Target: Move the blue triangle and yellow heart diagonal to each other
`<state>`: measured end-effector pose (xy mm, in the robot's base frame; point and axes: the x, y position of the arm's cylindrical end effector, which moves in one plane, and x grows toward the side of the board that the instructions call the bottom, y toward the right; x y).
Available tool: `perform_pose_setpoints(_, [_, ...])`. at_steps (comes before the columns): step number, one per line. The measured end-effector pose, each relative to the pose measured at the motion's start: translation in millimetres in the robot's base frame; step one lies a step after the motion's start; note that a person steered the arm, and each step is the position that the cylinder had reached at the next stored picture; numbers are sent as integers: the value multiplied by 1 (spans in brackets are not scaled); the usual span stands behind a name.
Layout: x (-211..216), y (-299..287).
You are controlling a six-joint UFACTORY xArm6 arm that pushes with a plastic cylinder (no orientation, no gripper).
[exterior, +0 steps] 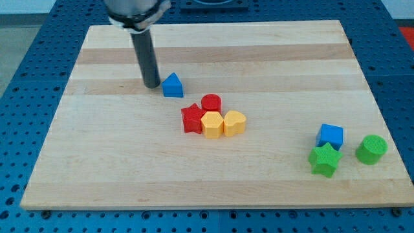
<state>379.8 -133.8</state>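
Note:
The blue triangle (173, 85) lies on the wooden board (116, 162), up and left of centre. My tip (152, 85) stands just to its left, very close or touching. The yellow heart (235, 122) sits near the board's centre, down and to the right of the triangle. It is at the right end of a tight cluster, touching a yellow hexagon-like block (212, 124).
A red star (192, 119) and a red cylinder (211, 103) complete the central cluster. At the lower right stand a blue cube (330, 136), a green star (324, 159) and a green cylinder (371, 149). The board's edges border a blue perforated table.

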Motion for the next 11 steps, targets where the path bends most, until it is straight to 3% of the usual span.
perform_pose_setpoints(5, [21, 22])
perform_pose_setpoints(6, [5, 87])
perform_pose_setpoints(9, [-14, 144])
perform_pose_setpoints(11, [-22, 293])
